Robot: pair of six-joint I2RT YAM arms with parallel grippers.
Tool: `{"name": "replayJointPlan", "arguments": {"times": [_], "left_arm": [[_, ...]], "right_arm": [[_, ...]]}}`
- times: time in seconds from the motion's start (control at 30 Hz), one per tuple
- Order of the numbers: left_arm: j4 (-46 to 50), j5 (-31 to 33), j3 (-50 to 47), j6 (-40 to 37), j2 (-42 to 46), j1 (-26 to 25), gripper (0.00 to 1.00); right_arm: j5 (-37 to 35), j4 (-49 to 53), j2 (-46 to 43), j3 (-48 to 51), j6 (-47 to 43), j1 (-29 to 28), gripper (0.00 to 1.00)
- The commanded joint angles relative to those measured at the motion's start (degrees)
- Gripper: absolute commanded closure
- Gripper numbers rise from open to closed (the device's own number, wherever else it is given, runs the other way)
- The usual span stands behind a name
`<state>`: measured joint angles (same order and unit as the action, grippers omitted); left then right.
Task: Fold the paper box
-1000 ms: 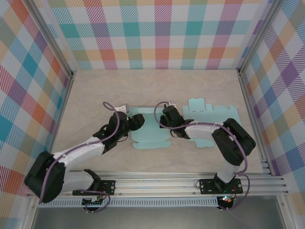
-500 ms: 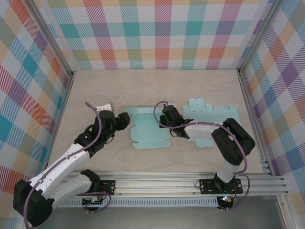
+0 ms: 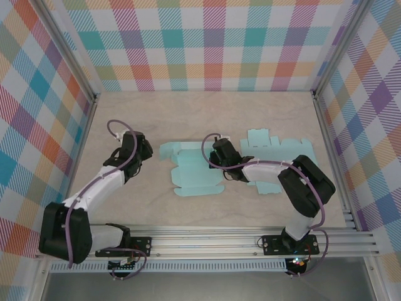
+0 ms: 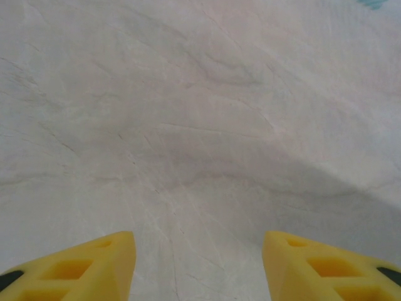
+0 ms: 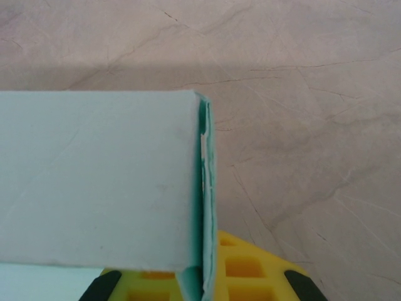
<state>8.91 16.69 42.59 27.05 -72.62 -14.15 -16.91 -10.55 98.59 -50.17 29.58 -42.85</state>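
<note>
Right tool pinches paper box edge mid-frame; left tool gapes empty over tabletop, frame left. You have most folds left; box largely flat.

Nothing readable: no words, brands, numbers or signs on the teal paper box, on the marbled counter or on the plaid walls. Perhaps some tiny marking on the small board under the front rail, too small to make out.
</note>
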Motion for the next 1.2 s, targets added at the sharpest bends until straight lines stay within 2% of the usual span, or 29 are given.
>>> {"name": "replayJointPlan", "arguments": {"times": [0.0, 0.23, 0.37, 0.47, 0.73, 1.03, 1.17], "left_arm": [[-6.39, -3.6, 1.13, -3.33, -4.03, 0.64, 0.46], [-12.35, -13.43, 1.02, -2.93, -9.8, -0.05, 0.49], [-13.9, -16.58, -0.53, -2.25, -9.41, -2.03, 0.56], [-14.44, -18.27, -1.9, -1.24, -8.49, -3.8, 0.56], [-14.78, -20.9, -5.02, 1.41, -5.91, -7.71, 0.57], [-11.84, -22.18, -5.33, -2.15, -2.04, -10.55, 0.56], [-9.54, -20.39, -5.24, -4.46, -0.86, -12.35, 0.54]], "right_arm": [[1.7, 4.48, 1.95, -0.63, 0.12, -0.64, 1.0], [1.45, 4.89, 3.08, -1.25, 0.33, -0.66, 1.0], [0.92, 5.31, 3.09, -1.42, 0.47, -0.61, 1.0], [0.65, 5.48, 3.11, -1.58, 0.56, -0.66, 1.0], [0.47, 5.55, 3.37, -1.77, 0.73, -0.66, 1.0], [0.65, 5.25, 3.57, -1.77, 0.9, -0.74, 1.0], [0.56, 5.29, 3.29, -1.51, 0.87, -0.74, 1.0]]}}
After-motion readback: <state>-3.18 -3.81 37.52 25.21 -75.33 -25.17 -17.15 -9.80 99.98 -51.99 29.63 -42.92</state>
